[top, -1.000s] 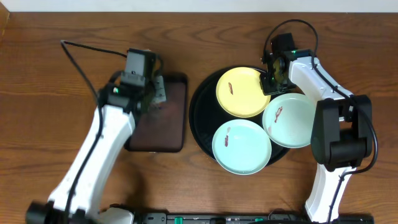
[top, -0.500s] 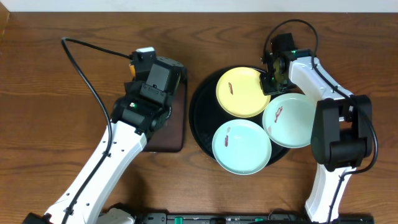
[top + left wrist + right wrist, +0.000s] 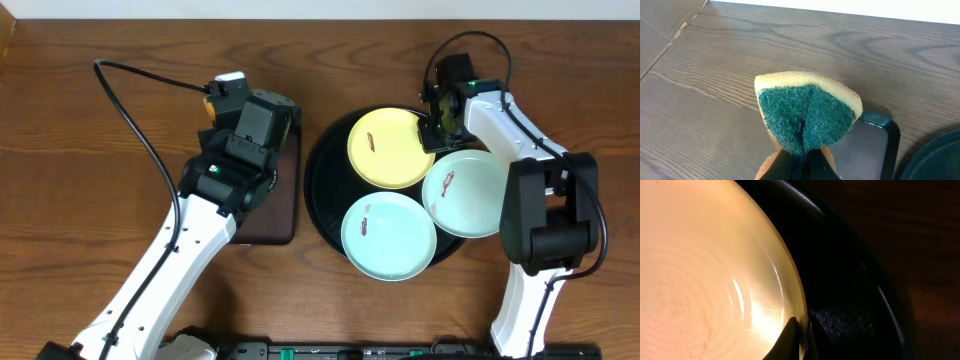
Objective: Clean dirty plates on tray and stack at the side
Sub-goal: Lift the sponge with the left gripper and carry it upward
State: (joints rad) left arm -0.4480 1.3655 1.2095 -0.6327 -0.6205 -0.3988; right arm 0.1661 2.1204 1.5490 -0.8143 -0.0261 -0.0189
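Note:
The round black tray [image 3: 322,160] holds three plates: a pale yellow plate [image 3: 392,150] at the back and two mint-white plates [image 3: 392,240] [image 3: 472,195], each with a reddish-brown smear. My right gripper [image 3: 433,133] is shut on the yellow plate's right rim; in the right wrist view the fingers [image 3: 801,330] pinch the yellow plate's [image 3: 700,275] rim over the tray [image 3: 850,270]. My left gripper [image 3: 262,122] is shut on a yellow sponge with a green scrub side [image 3: 807,112], held above the brown tray's corner [image 3: 875,145].
A smaller rectangular dark brown tray [image 3: 278,205] lies left of the black tray, partly under my left arm. A black cable [image 3: 140,100] loops over the table at the back left. Bare wooden table [image 3: 60,220] lies to the left.
My left arm swung right over the brown tray during the first half second, then barely moved. The right gripper and the plates have not moved.

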